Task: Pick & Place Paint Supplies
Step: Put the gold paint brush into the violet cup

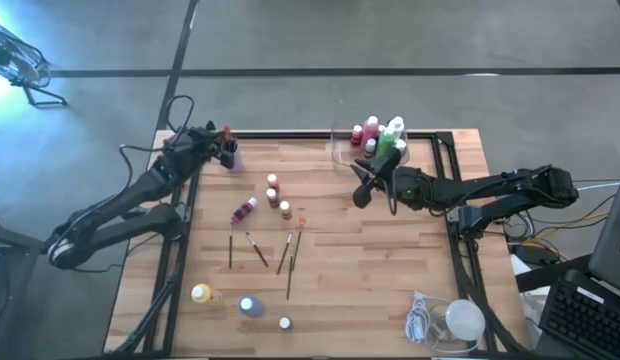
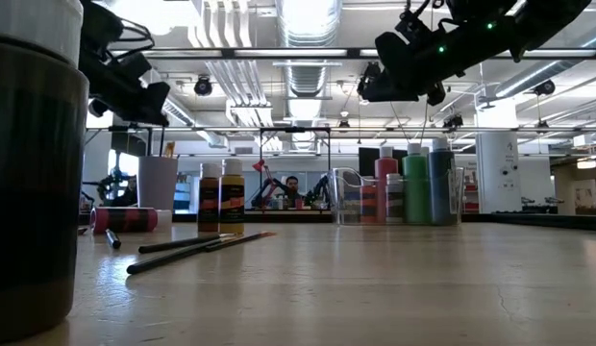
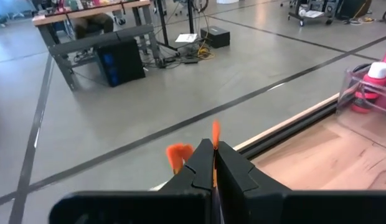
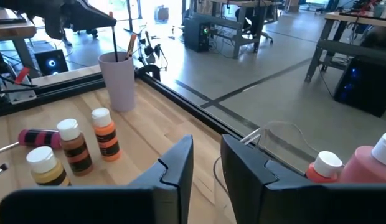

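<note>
At the table's far left corner stands a purple cup (image 1: 230, 155) with brushes upright in it. My left gripper (image 3: 215, 155) hovers just over it, shut on a thin paintbrush. My right gripper (image 4: 206, 158) hangs above the table beside the clear tray (image 1: 342, 150) of bottles (image 1: 382, 135) at the far right. Its fingers are a narrow gap apart with nothing between them. Three upright bottles (image 1: 275, 196) and a pink one lying down (image 1: 243, 211) rest mid-table. Several loose brushes (image 1: 258, 250) lie nearer the front. My left gripper pinches the paintbrush between its two shut fingers. An orange tip (image 3: 215, 132) sticks out past the fingertips, and the fingers hide the rest. In the right wrist view a dark thin shaft (image 4: 114, 40) runs from the gripper down into the cup (image 4: 121, 81).
Yellow (image 1: 201, 293), bluish (image 1: 250, 306) and white (image 1: 285, 323) bottles stand near the front edge. A white round lump with a coiled cord (image 1: 455, 320) lies at the front right. A dark rail (image 1: 330, 133) borders the far edge. Bare wood lies right of centre.
</note>
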